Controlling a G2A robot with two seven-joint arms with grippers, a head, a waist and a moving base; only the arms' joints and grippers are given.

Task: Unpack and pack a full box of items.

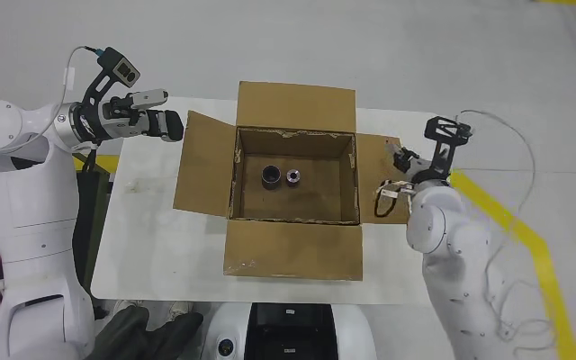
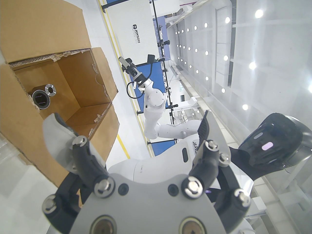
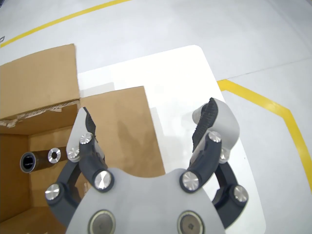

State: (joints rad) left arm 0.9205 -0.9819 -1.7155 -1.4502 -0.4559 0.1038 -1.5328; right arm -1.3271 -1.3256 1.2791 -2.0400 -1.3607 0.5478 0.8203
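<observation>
An open cardboard box (image 1: 293, 254) stands mid-table with all flaps spread. Inside on its floor are a dark cylinder (image 1: 270, 175) and a small silver-topped cylinder (image 1: 292, 176), side by side; both also show as the dark cylinder (image 2: 40, 98) (image 3: 27, 162) and the silver one (image 2: 50, 89) (image 3: 54, 155). My left gripper (image 1: 174, 125) hovers off the box's left flap, open and empty (image 2: 126, 127). My right gripper (image 1: 397, 164) hangs over the right flap (image 3: 126, 132), open with nothing between its fingers (image 3: 148, 120).
The white table (image 1: 144, 252) has bare room to the left of the box and a narrow strip on its right. Yellow floor lines (image 1: 504, 225) run past the right table edge.
</observation>
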